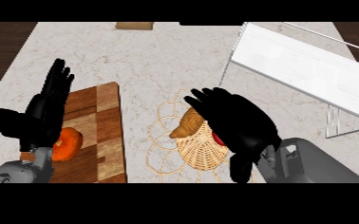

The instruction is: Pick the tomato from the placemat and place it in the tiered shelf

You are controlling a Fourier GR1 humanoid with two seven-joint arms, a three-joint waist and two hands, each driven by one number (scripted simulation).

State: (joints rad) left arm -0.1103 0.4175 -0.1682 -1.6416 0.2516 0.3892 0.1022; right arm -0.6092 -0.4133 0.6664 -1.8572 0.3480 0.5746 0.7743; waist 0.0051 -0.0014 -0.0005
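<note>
A lacy wicker placemat point(165, 157) lies at the centre front of the counter. My right hand point(242, 123) is over its right part, fingers extended to the upper left. A sliver of the red tomato point(219, 139) shows under the palm; the rest is hidden by the hand. A brown croissant-like piece point(186, 124) lies on the mat just left of the fingers. The white tiered shelf point(294, 59) on thin metal legs stands at the upper right. My left hand point(45, 109) rests open at the left edge, fingers up.
A wooden cutting board point(105, 128) lies at the left with an orange-red round thing point(68, 144) on it, partly behind my left hand. A tan object point(134, 25) sits at the counter's far edge. Dark floor borders the counter's far corners.
</note>
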